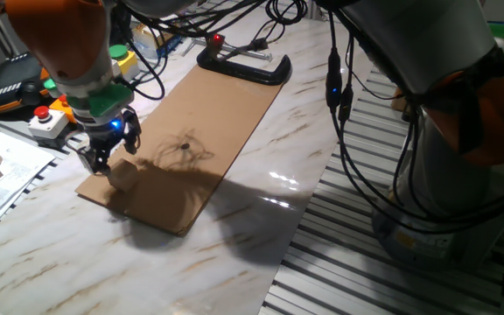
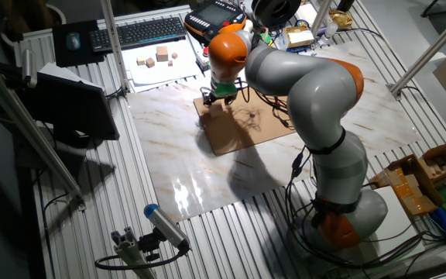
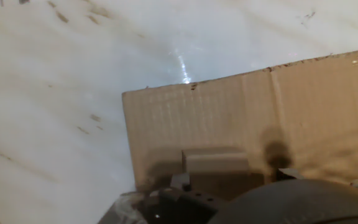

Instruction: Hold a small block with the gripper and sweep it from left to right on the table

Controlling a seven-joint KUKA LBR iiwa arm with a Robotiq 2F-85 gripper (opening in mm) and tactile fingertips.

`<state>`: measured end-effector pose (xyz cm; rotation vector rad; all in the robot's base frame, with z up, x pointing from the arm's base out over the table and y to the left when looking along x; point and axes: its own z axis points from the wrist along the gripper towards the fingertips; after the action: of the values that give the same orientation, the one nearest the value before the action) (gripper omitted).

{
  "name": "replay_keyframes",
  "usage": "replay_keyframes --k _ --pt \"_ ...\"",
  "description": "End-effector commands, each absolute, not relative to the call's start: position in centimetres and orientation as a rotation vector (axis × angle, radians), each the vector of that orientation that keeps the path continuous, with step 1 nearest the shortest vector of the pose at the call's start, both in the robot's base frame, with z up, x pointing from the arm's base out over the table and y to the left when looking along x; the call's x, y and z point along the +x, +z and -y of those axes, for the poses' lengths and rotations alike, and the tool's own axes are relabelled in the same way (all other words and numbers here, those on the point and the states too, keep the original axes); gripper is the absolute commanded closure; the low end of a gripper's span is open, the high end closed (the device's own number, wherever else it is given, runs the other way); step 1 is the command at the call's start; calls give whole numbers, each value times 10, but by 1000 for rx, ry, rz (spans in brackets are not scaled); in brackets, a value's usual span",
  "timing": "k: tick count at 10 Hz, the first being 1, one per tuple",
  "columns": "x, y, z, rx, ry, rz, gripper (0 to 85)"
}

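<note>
Small block point(image 1: 122, 175) sits on the cardboard sheet point(image 1: 201, 131) near its lower-left corner, left-centre of frame. Gripper point(image 1: 103, 160) is right above it, fingers low beside the block; jaws open. Sheet lies on the table point(image 1: 103, 262); black C-clamp point(image 1: 243, 66) at its top end.

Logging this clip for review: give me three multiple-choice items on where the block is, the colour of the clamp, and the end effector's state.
1. The small block sits on:
A. cardboard sheet
B. keyboard
C. metal slats

2. The C-clamp is:
A. white
B. black
C. green

3. The end effector is:
A. raised high above the table
B. outside every view
C. low beside the block

Key: 1 A, the block rests near the sheet's corner. 2 B, its frame is black. 3 C, the fingers hang just over the cardboard by the block.
</note>
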<state>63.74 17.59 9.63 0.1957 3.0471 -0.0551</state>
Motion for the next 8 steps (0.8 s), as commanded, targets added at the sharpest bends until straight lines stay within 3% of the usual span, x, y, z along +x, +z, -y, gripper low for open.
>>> replay_keyframes --k 1,5,8 --pt "637 102 -172 196 -57 -3049 157" --pt "633 127 -149 209 -27 -3057 253" --pt "629 145 -126 192 -7 -3064 410"
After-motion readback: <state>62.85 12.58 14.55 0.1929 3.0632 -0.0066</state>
